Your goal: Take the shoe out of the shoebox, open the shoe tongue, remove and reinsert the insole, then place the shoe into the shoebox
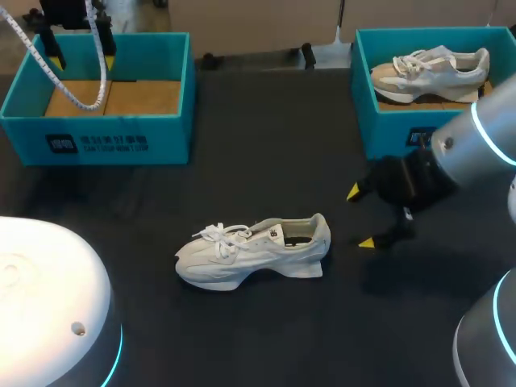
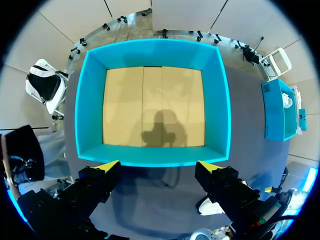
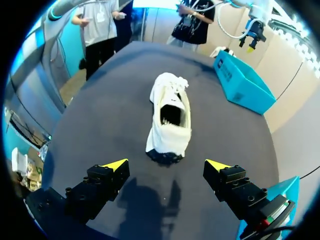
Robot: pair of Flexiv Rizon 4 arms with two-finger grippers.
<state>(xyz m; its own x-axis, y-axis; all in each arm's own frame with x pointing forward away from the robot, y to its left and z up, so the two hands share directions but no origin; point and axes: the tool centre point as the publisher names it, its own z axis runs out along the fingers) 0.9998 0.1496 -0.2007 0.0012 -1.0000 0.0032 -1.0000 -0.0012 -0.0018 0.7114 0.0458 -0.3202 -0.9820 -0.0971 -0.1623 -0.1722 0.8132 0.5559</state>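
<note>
— Head view, left to right: our left gripper (image 2: pixel 157 167) hangs over the left shoebox (image 1: pixel 161 137), fingers apart and holding nothing. Its cable (image 1: pixel 46 64) loops across the opening. The white shoe (image 1: pixel 254 251) sits upright on the table (image 1: pixel 121 201) in the middle, out of the box. What bites us here?

— Probably the shoe skating. Our right gripper (image 1: pixel 359 217) is spread wide and empty near the heel, and nothing pins the toe. Tugging the tongue under those laces could drag or tip it. The second shoe (image 1: pixel 427 64) in the right shoebox (image 1: pixel 387 129) also sits close by that arm.
</note>
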